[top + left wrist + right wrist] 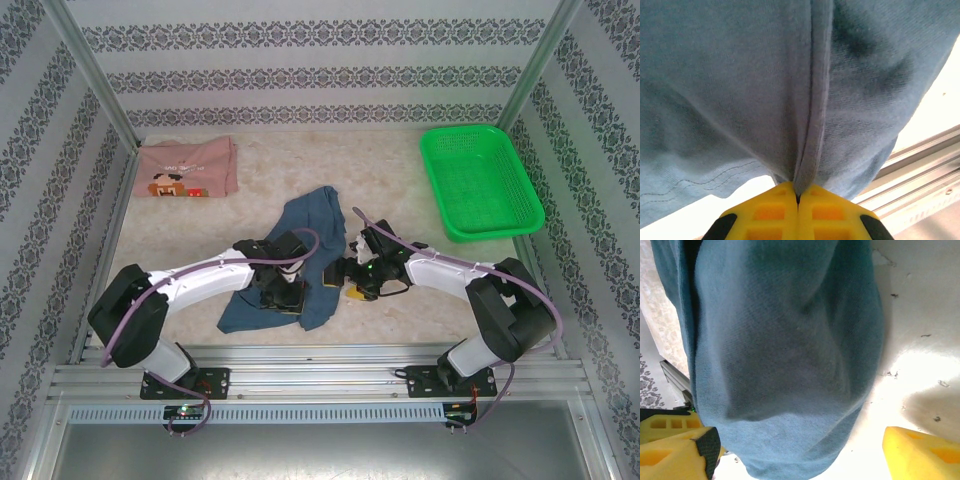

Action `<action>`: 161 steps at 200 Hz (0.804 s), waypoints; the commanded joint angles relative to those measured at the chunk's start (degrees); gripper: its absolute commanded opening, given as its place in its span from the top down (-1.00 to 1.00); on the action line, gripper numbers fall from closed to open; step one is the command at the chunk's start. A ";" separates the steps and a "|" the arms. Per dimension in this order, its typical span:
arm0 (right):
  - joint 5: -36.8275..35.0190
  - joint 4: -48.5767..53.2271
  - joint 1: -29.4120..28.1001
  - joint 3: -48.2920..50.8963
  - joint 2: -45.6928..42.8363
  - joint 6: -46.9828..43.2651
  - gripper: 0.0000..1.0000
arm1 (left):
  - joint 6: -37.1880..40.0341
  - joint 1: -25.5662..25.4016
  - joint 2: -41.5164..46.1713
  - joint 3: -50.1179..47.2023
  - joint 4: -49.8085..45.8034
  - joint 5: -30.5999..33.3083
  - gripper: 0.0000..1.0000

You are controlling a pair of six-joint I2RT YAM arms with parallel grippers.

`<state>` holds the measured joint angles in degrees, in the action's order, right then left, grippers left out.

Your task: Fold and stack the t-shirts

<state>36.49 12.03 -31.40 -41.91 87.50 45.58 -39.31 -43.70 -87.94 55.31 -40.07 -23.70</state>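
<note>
The slate-blue t-shirt (310, 225) lies crumpled mid-way across the surface (330, 160), the pink t-shirt (185, 165) at its far-left corner. The left fingers (770, 215) are clamped on a cloth ridge; the right fingers (920, 450) stand apart around a bunched edge. Close the right fully, then draw both apart evenly to flatten.

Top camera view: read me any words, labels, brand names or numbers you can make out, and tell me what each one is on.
No text can be read.
On the pink t-shirt: a pixel-art face print, no clear letters; the faint marks above it are too small to read.
On the blue t-shirt: plain cloth, no print or tag showing.
On the green basket: no label visible.
</note>
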 commanded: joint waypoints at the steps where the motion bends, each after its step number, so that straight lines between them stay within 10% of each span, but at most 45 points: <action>1: -2.77 0.34 -0.58 -0.90 0.29 1.76 -0.57 | 1.34 2.27 5.41 2.41 -4.84 3.12 1.00; 83: -12.66 -7.63 -1.56 -5.78 5.40 5.65 0.23 | 6.50 20.28 18.90 10.57 -16.80 8.36 1.00; 109: -12.57 -6.28 -1.18 -9.14 7.72 4.78 1.00 | 7.47 25.70 22.01 11.47 -18.36 11.08 1.00; 161: -18.07 1.97 3.51 -10.59 -7.68 -2.19 1.00 | 12.46 33.44 24.54 16.83 -22.08 13.83 1.00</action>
<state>22.13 9.13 -30.81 -49.65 87.37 48.38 -31.29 -12.25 -64.29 69.08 -58.24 -11.75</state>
